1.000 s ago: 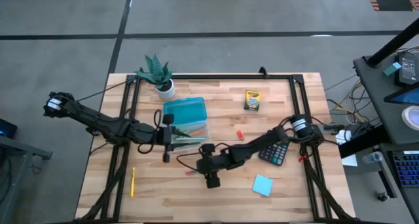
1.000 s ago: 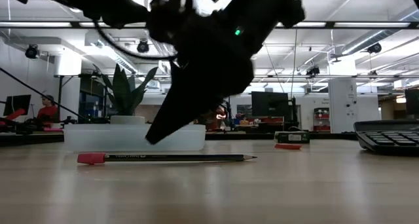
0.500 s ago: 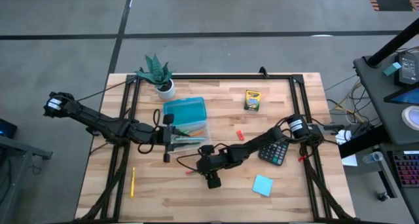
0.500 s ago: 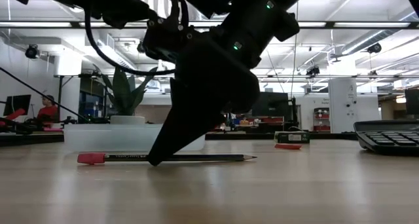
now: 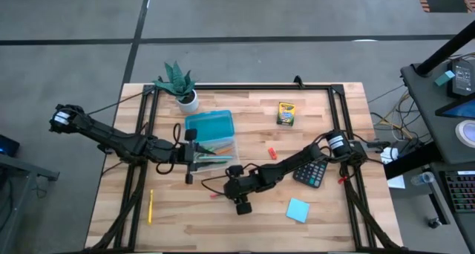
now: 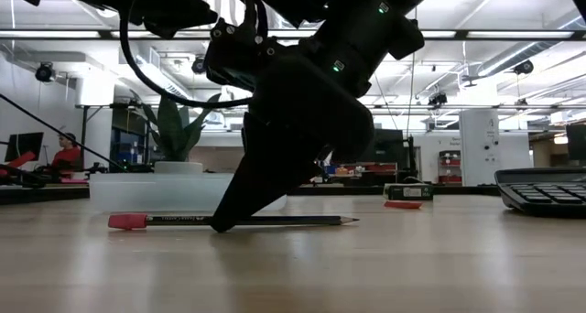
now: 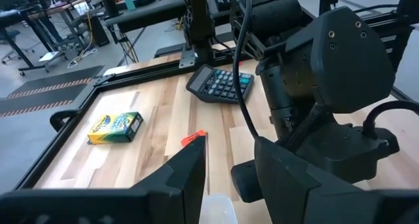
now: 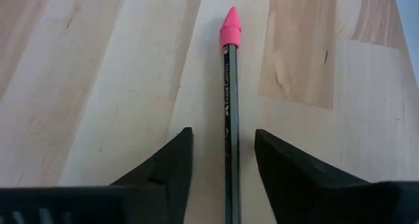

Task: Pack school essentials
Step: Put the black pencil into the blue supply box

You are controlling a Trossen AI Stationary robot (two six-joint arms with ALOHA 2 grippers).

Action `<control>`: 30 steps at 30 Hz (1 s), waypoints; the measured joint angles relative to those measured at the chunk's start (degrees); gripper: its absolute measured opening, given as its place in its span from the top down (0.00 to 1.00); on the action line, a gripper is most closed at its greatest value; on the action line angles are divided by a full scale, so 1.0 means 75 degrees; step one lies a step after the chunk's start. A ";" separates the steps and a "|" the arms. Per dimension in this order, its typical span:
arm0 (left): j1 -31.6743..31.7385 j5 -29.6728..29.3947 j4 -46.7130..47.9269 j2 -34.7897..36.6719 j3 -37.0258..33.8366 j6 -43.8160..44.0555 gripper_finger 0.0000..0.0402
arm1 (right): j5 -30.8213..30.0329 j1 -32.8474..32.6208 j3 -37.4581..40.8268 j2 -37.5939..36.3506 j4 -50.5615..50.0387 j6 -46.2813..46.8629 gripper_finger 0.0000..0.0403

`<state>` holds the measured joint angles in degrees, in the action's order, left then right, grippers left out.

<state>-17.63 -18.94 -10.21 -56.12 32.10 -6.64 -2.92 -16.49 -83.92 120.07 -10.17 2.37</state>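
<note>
A dark pencil (image 8: 229, 112) with a pink eraser cap (image 8: 230, 27) lies flat on the wooden table (image 5: 185, 217). My right gripper (image 8: 222, 137) is open and points down over it, one finger on each side of the shaft with a gap to it. In the low view its finger (image 6: 227, 220) reaches table level at the pencil (image 6: 302, 221). My left gripper (image 5: 197, 159) is open at the near edge of the teal-lidded container (image 5: 210, 125), which has coloured pencils in it. The crayon box (image 5: 286, 113), the red piece (image 5: 272, 153) and the blue sticky pad (image 5: 297, 209) lie on the table.
A calculator (image 5: 312, 172) sits under my right arm. A potted plant (image 5: 180, 87) stands at the far left corner. A yellow pencil (image 5: 150, 206) lies near the left edge. A black frame (image 5: 245, 88) borders the work area. People sit far back in the room (image 6: 64, 153).
My right gripper has come down from just above the table until its fingertip is at table level, astride the pencil, and has shifted slightly along the shaft away from the eraser end. The pencil has stayed where it was.
</note>
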 joint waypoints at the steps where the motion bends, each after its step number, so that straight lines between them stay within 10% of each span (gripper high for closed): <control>1: 0.0000 -0.0002 -0.0004 0.0000 0.0000 -0.0014 0.72 | 0.0017 0.0000 0.0000 0.0000 -0.0003 0.0000 0.65; 10: 0.0000 -0.0149 -0.0012 0.0000 0.0002 -0.0037 0.72 | 0.0025 -0.0003 0.0012 -0.0007 -0.0032 -0.0143 0.95; 30: 0.0000 -0.0205 0.0506 0.0370 -0.0087 -0.0177 0.72 | -0.0012 0.0139 0.0038 -0.1182 -0.0936 -0.0471 0.97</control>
<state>-17.63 -20.48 -6.42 -53.34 31.44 -7.97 -3.01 -15.45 -83.64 111.21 -17.19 -1.16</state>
